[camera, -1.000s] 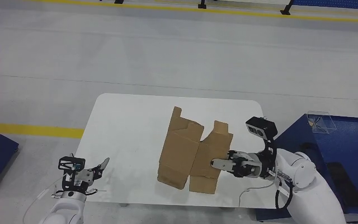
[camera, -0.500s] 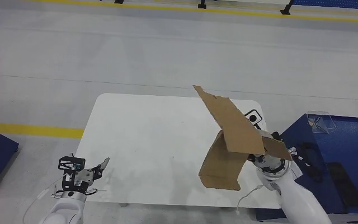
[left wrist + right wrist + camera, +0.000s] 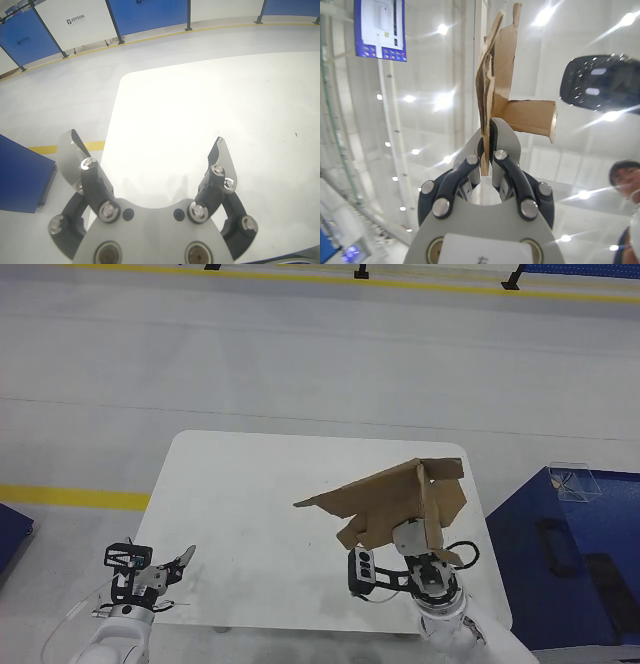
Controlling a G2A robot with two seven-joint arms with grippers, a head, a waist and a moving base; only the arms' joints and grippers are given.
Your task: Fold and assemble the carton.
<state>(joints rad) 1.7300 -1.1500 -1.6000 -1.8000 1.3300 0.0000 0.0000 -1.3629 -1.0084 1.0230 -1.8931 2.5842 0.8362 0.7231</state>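
From above, the flat brown carton (image 3: 390, 499) hangs tilted over the right half of the white table (image 3: 240, 494), its broad panel sloping down toward the table's middle and one flap standing up at the far right; the right gripper (image 3: 415, 536) sits just under its near edge; the lowest corner seems to be off the tabletop, though from this angle that is hard to judge. The left gripper (image 3: 180, 559) rests at the table's near left corner, well apart from the carton.

At the left wrist, the two fingers (image 3: 75, 140) stand wide apart with nothing between them, over bare tabletop beside its edge.

At the right wrist, the jaws are closed tight on the carton's folded edge; the cardboard rises away from them, edge-on, with one flap sticking out sideways; a wall screen (image 3: 381, 30) hangs behind.
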